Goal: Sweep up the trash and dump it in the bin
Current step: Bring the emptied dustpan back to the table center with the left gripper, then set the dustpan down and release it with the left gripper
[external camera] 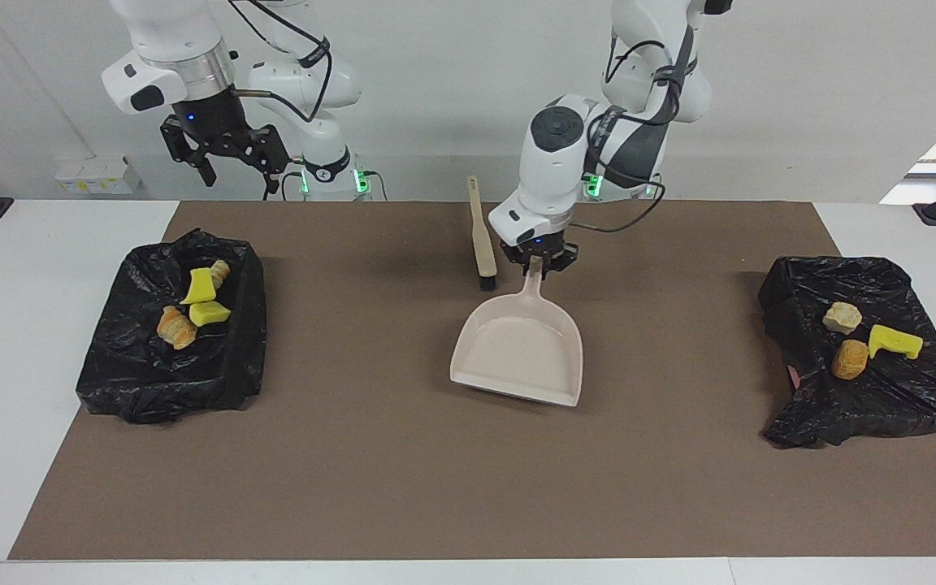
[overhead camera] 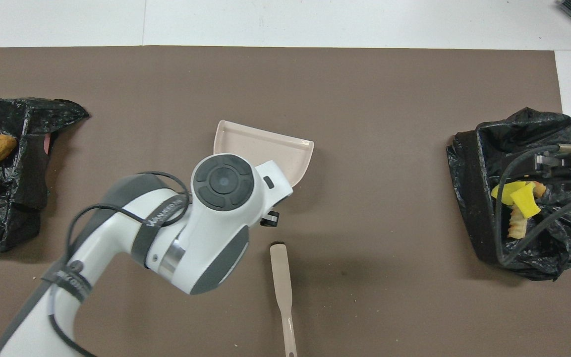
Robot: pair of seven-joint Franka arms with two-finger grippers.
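Left gripper (external camera: 536,266) clamping dustpan (external camera: 521,351) handle — arm hiding it overhead, right gripper (external camera: 224,154) waiting

Item count, as seen from the room:

- Black bag-lined bins: two, one (external camera: 171,357) at the right arm's end and one (external camera: 866,398) at the left arm's end of the tabletop.
- Yellow sponge chunks: three (external camera: 201,286) (external camera: 210,314) (external camera: 894,341).
- Toy bread pieces: four (external camera: 176,327) (external camera: 221,270) (external camera: 842,317) (external camera: 850,359).
- Dustpan (external camera: 519,351): one.
- Brush (external camera: 483,237): one.
- Robot arms: two.

"WANKEDA" band on left arm (overhead camera: 159,220)
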